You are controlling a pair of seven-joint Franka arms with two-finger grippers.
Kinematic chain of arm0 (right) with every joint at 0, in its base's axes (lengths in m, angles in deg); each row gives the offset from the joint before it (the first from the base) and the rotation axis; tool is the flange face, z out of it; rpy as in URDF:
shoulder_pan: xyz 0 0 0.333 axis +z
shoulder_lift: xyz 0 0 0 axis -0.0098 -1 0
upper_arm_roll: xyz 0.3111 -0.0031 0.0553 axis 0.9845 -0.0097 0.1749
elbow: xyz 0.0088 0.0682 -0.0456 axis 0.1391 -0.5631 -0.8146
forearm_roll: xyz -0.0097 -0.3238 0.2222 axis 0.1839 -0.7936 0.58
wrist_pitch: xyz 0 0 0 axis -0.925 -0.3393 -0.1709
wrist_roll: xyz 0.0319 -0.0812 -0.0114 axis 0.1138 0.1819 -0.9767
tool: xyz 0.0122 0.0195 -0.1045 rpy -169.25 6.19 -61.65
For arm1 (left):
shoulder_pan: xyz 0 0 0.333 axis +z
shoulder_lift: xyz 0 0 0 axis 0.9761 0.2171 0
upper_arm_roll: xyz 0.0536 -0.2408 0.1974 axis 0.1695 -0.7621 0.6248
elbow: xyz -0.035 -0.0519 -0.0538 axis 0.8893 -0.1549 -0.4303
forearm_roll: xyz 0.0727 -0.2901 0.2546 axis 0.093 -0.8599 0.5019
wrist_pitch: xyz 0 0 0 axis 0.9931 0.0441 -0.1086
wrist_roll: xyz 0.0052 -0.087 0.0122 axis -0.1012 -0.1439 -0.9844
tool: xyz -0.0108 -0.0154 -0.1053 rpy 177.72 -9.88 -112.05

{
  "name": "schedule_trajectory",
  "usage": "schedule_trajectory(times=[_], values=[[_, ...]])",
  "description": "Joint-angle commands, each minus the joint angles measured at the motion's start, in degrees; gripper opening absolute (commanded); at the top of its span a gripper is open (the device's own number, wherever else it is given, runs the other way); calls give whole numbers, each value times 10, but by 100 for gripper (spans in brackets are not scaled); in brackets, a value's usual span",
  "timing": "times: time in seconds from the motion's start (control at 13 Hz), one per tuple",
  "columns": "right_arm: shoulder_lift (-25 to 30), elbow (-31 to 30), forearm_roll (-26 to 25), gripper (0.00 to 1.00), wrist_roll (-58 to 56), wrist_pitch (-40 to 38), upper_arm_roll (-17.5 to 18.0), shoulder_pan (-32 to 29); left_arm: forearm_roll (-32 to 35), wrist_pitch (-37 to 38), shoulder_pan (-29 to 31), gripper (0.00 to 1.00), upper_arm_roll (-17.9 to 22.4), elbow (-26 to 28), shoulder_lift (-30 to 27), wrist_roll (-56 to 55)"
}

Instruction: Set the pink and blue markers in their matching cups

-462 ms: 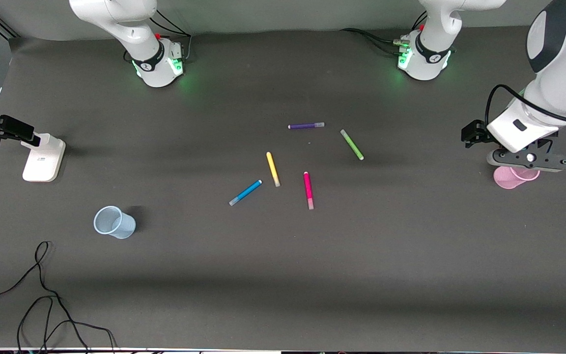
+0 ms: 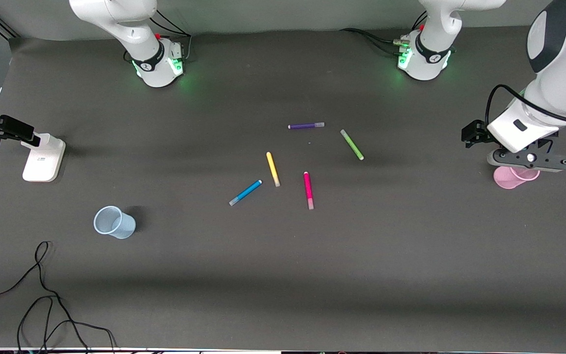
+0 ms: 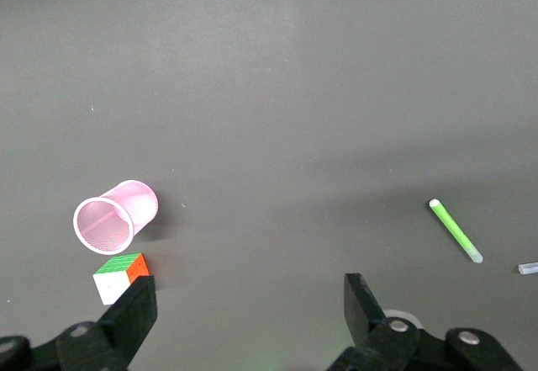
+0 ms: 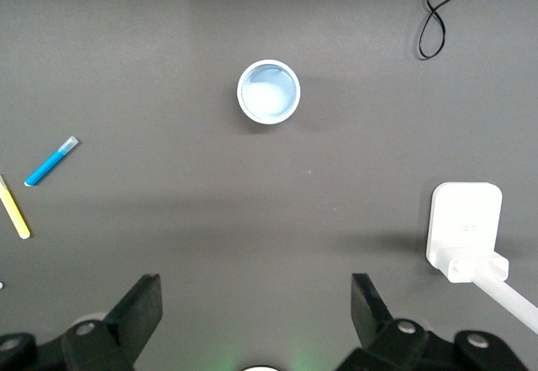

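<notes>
Nothing has visibly moved since the earlier frame; both arms wait. At the right edge of the front view the left gripper (image 2: pixel 528 158) hangs over the pink cup (image 2: pixel 509 177), its jaws spread wide and empty in the left wrist view; a small colour cube (image 3: pixel 120 275) stands just beside that cup. The right gripper (image 4: pixel 252 320), at the left edge of the front view, also stands wide open and empty over the worktop (image 2: pixel 410 255), with the blue cup (image 2: pixel 114 222) upright in the lower left of the front view and a white stand (image 2: pixel 43 157) near it. At mid-frame lie the pink marker (image 2: pixel 308 190) and the blue marker (image 2: pixel 245 192), the yellow marker (image 2: pixel 273 168) between them, apart from both; green marker (image 2: pixel 352 144) and purple marker (image 2: pixel 306 126) lie higher up. Both task markers look light, stiff and smooth, likely to roll, so a pinch across mid-barrel seems best. Thin plastic cups would probably tip easily.
</notes>
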Motion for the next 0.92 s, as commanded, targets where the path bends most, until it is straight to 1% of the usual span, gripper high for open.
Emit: schedule_trajectory(times=[0.0,0.08,0.23,0.31,0.54,0.69,0.85], values=[[6,-4,-9,100,-11,6,4,3,-6,9,-10,99,9,-3,-4,7],[5,-3,-5,100,-9,6,7,5,-6,9,-9,99,9,-2,-4,7],[2,-6,-3,100,7,12,13,40,-6,10,-9,99,9,-2,-4,7],[1,-8,-3,100,48,13,13,57,-6,10,-10,99,9,-2,-4,7],[-27,-6,5,100,200,16,14,124,-6,14,-15,99,9,-1,-4,0],[-46,-5,48,100,301,44,13,161,-6,15,-16,99,9,-1,-4,-1],[-70,1,72,100,408,68,14,195,-6,15,-15,99,9,-1,-4,-1]])
